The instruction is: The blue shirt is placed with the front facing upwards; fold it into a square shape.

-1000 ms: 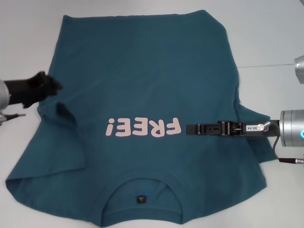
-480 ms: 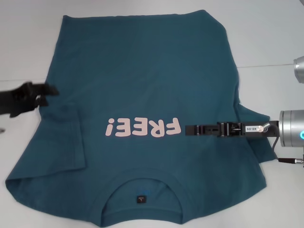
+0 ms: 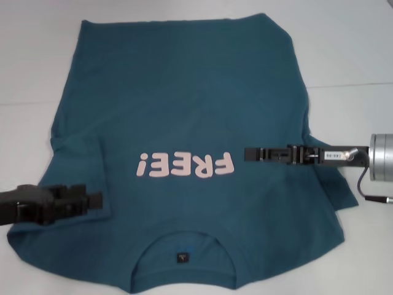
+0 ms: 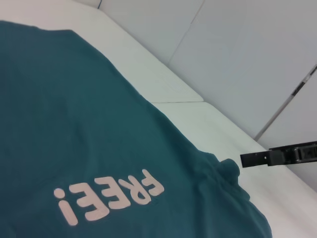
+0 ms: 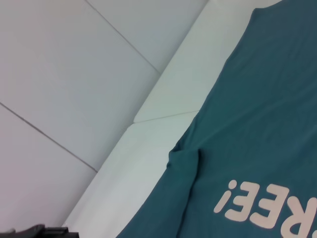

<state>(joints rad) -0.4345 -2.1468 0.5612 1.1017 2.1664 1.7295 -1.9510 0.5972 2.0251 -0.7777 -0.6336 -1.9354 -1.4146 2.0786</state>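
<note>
Since a second ago our left gripper (image 3: 92,200) slid toward the blue shirt (image 3: 184,110)'s near-left sleeve; claw state unclear on both. We should pinch its hem squarely.

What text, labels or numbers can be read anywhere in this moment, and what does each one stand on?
"FREE!" in pale pink letters, on the chest of the blue shirt; from the head view it reads upside down.
Small dark neck label inside the collar: a pale mark, too small to read.
White sticker on the right arm, behind the right claw: dark characters, too blurred to read.
Left claw: no markings visible.
</note>
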